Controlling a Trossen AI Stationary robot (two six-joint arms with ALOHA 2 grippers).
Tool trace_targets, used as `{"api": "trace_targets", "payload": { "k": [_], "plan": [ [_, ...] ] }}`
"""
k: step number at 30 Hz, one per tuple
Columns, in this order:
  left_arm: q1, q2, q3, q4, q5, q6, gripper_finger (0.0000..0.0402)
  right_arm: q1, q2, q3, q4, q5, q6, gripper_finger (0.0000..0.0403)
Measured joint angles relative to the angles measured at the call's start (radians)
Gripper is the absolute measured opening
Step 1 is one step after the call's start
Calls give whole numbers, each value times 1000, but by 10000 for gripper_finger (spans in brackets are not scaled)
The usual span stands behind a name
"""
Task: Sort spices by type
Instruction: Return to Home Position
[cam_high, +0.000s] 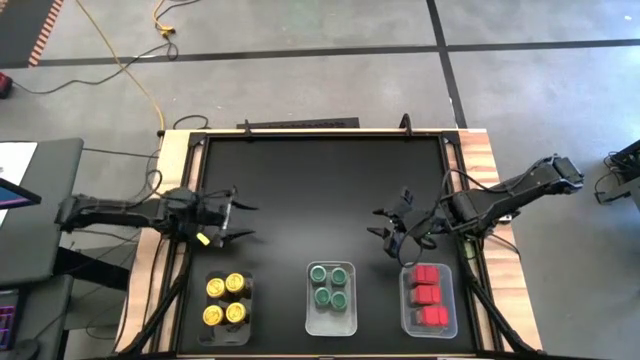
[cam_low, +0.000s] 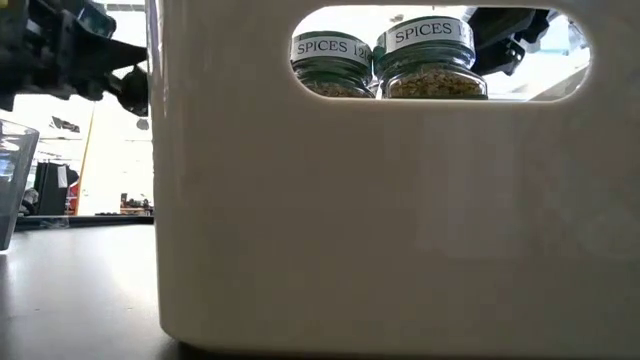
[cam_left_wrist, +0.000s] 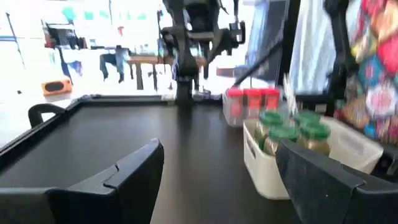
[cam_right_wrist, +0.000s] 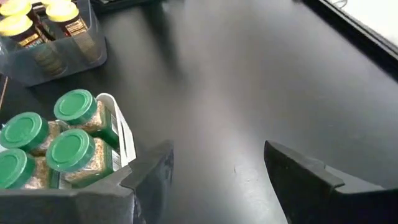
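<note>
Black tabletop (cam_high: 320, 180) free between left end effector (cam_high: 243, 221) and right end effector (cam_high: 380, 223)

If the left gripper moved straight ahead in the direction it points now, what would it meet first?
Most likely the right gripper, which faces the left gripper across the black table. Nothing stands between them in the high view, though their heights are hard to compare.

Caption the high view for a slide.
Spices sorted: yellow-lidded jars, green-lidded jars, red-lidded jars in separate groups; left gripper and right gripper open, empty.
</note>
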Motion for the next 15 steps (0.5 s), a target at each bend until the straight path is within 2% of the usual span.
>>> {"api": "trace_targets", "payload": {
  "k": [4,9,15],
  "plan": [
    [23,-161,-70,-12,26,-49,295,-18,0,0,1,-2,-21,277],
    [40,-314,-92,-87,18,-17,295,-48,0,0,17,-4,-22,277],
    [56,-318,-94,-179,22,6,295,-71,0,0,29,-35,-27,277]
  ]
}}
